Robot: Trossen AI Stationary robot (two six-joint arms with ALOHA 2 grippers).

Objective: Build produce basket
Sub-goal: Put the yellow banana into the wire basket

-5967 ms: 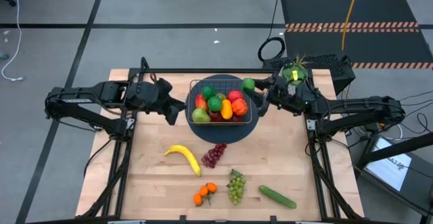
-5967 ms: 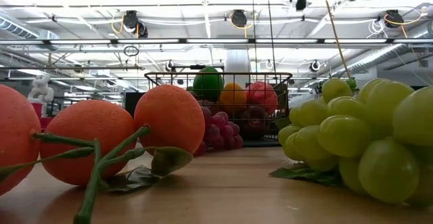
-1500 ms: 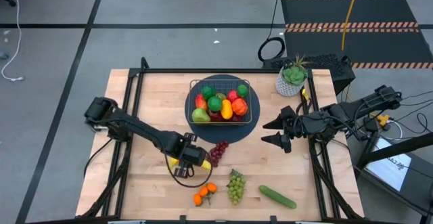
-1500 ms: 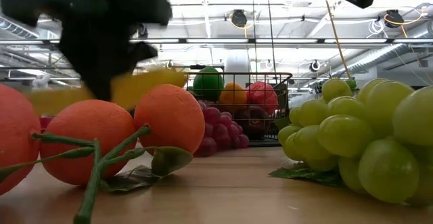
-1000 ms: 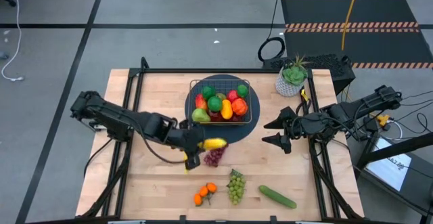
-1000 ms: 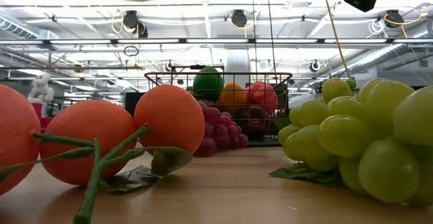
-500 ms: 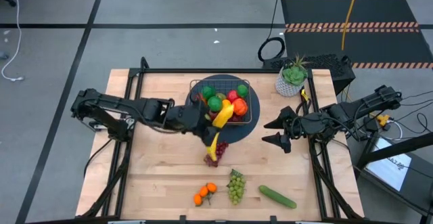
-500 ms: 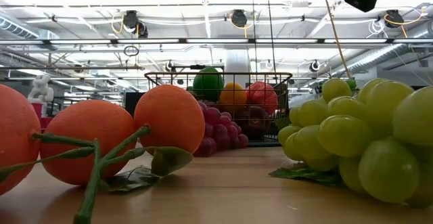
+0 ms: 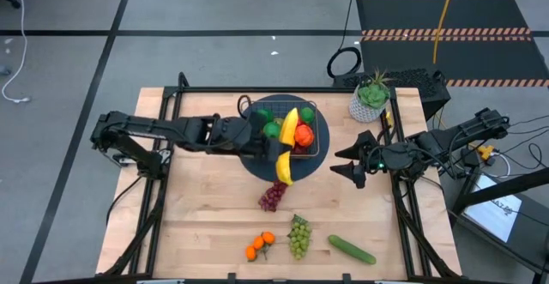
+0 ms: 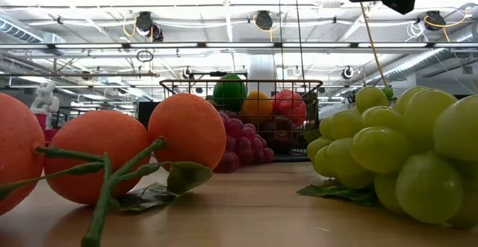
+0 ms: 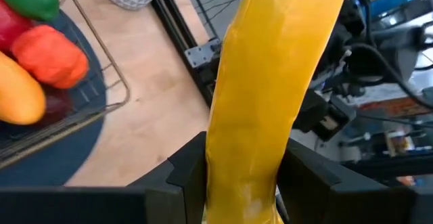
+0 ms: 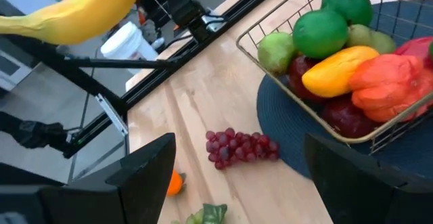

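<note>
Looking down from the high view, I see the banana (image 9: 286, 147), a long smooth yellow curve, held in the air over the near edge of the basket (image 9: 316, 117), one end above the fruit, the other out over the round dark mat (image 9: 300, 171). The basket, dark mesh with a brass rim, sits on that mat at the back middle of the table (image 9: 197, 215), already heaped with red, green and orange produce. My left gripper (image 9: 273, 144) reaches in low from the left, its fingers (image 11: 183, 166) clamped on the banana's middle. The right gripper (image 9: 350, 166) waits off the mat's right side, fingers spread apart. Purple grapes (image 9: 273, 196), oranges (image 9: 259, 245), green grapes (image 9: 298, 235) and a cucumber (image 9: 352, 249) lie on the front half.
</note>
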